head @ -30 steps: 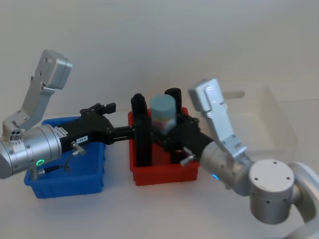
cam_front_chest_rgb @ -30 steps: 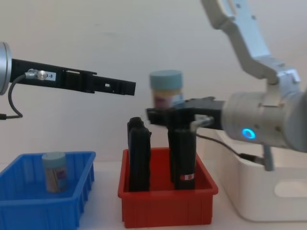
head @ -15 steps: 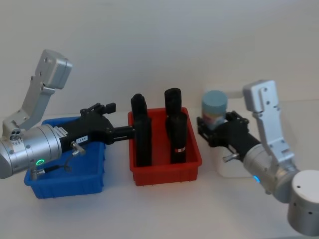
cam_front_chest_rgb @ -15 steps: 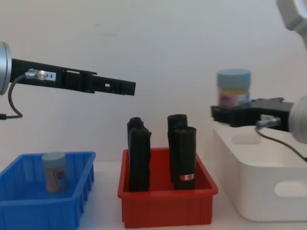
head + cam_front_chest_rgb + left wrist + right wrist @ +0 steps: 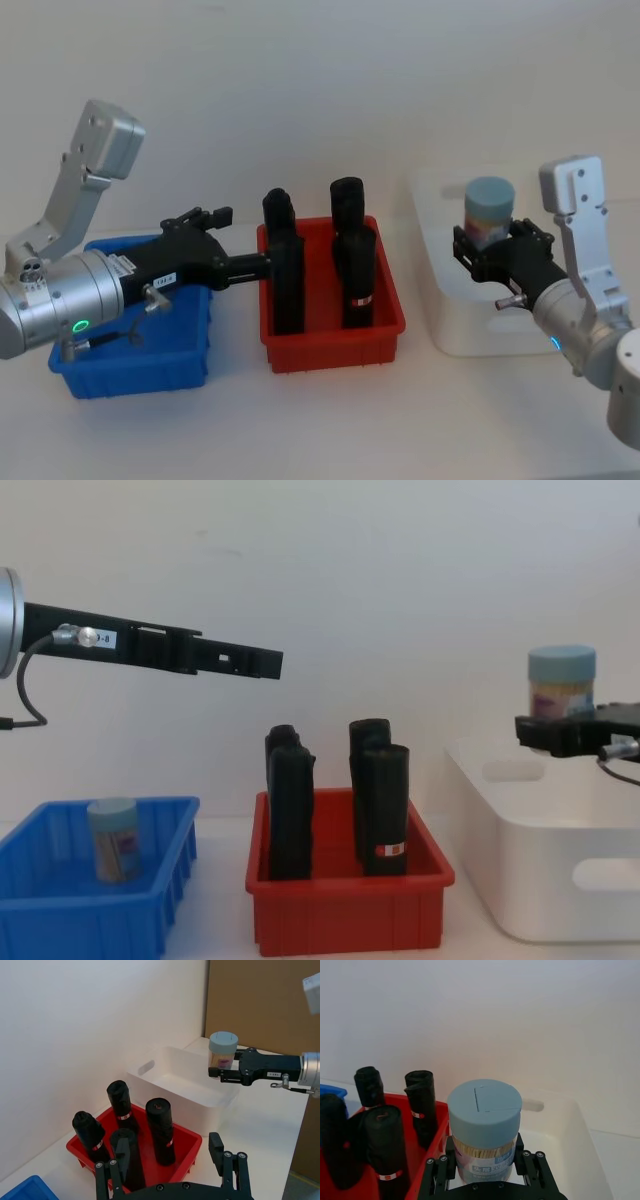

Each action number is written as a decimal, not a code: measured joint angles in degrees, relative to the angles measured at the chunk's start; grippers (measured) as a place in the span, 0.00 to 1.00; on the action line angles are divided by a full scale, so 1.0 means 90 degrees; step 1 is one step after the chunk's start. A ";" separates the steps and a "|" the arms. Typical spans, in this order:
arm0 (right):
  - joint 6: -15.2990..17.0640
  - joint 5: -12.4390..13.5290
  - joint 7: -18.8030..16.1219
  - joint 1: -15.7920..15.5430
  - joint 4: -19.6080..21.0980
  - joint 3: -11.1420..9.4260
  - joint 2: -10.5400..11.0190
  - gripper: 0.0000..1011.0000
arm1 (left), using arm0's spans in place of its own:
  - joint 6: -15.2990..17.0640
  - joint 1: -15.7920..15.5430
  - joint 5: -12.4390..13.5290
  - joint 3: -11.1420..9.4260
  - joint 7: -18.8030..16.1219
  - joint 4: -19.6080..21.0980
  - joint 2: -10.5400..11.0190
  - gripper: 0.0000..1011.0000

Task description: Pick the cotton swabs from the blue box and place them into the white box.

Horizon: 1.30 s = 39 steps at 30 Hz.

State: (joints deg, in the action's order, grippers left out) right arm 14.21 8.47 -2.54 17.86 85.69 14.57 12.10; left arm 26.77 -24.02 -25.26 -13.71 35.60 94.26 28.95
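Chest view, right tool (image 5: pixel 556 730) clasps cotton swabs (image 5: pixel 561 678), base hidden, left tool (image 5: pixel 270 664) wide

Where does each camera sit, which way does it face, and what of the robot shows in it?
Head: high, looking down on blue box, red bin, white box; both arms.
Chest: low, looking across; left gripper high, right gripper at right.
Left wrist: looks past red bin to white box; own open fingers.
Right wrist: above white box; own gripper clamps the cotton swabs.
Shared: all show the held cotton swabs.
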 joint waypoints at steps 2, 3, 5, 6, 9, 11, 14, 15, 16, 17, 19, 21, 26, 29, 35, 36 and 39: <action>-0.0009 -0.0017 -0.0005 0.0086 -0.0174 -0.0025 -0.0008 0.63 | 0.0000 0.0000 0.0000 0.0000 0.0000 0.0000 0.0000 0.99; -0.0009 -0.0017 -0.0005 0.0086 -0.0174 -0.0025 -0.0008 0.63 | 0.0000 0.0000 0.0000 0.0000 0.0000 0.0000 0.0000 0.99; -0.0013 -0.0040 -0.0026 0.0187 -0.0379 -0.0046 -0.0024 0.63 | 0.0000 0.0000 0.0000 0.0000 0.0000 0.0000 0.0000 0.99; -0.0016 -0.0056 -0.0053 0.0255 -0.0520 -0.0056 -0.0038 0.63 | 0.0000 0.0000 0.0000 0.0000 0.0000 0.0000 0.0000 0.99; -0.0018 -0.0084 -0.0099 0.0339 -0.0706 -0.0067 -0.0058 0.63 | 0.0000 0.0000 0.0000 0.0000 0.0000 0.0000 0.0000 0.99; -0.0022 -0.0106 -0.0144 0.0420 -0.0877 -0.0074 -0.0075 0.63 | 0.0000 0.0000 0.0000 0.0000 0.0000 0.0000 0.0000 0.99; -0.0038 -0.0142 -0.0221 0.0530 -0.1120 -0.0079 -0.0103 0.63 | 0.0000 0.0000 0.0000 0.0000 0.0000 0.0000 0.0000 0.99; -0.0045 -0.0148 -0.0238 0.0562 -0.1191 -0.0081 -0.0112 0.63 | 0.0000 0.0000 0.0000 0.0000 0.0000 0.0000 0.0000 0.99; -0.0051 -0.0157 -0.0260 0.0585 -0.1244 -0.0082 -0.0117 0.63 | 0.0000 0.0000 0.0000 0.0000 0.0000 0.0000 0.0000 0.99; -0.0062 -0.0170 -0.0294 0.0625 -0.1337 -0.0084 -0.0126 0.63 | 0.0000 0.0000 0.0000 0.0000 0.0000 0.0000 0.0000 0.99; -0.0076 -0.0181 -0.0326 0.0664 -0.1423 -0.0086 -0.0138 0.63 | 0.0000 0.0000 0.0000 0.0000 0.0000 0.0000 0.0000 0.99; -0.0097 -0.0194 -0.0371 0.0716 -0.1545 -0.0089 -0.0151 0.63 | 0.0000 0.0000 0.0000 0.0000 0.0000 0.0000 0.0000 0.99; -0.0163 -0.0216 -0.0466 0.0820 -0.1783 -0.0094 -0.0180 0.74 | 0.0000 0.0000 0.0000 0.0000 0.0000 0.0000 0.0000 0.99; -0.0215 -0.0223 -0.0507 0.0857 -0.1873 -0.0098 -0.0188 0.85 | 0.0000 0.0000 0.0000 0.0000 0.0000 0.0000 0.0000 0.99; -0.0316 -0.0222 -0.0543 0.0890 -0.1965 -0.0113 -0.0195 0.97 | 0.0000 0.0000 0.0000 0.0000 0.0000 0.0000 0.0000 0.99; -0.0358 -0.0218 -0.0544 0.0891 -0.1969 -0.0119 -0.0195 0.99 | 0.0000 0.0000 0.0000 0.0000 0.0000 0.0000 0.0000 0.99; -0.0448 -0.0199 -0.0541 0.0886 -0.1962 -0.0132 -0.0190 0.99 | 0.0000 0.0000 0.0000 0.0000 0.0000 0.0000 0.0000 0.99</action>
State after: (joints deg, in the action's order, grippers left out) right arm 10.17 6.67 -7.42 25.84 68.04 13.39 10.39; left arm 26.77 -24.02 -25.26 -13.71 35.60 94.26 28.94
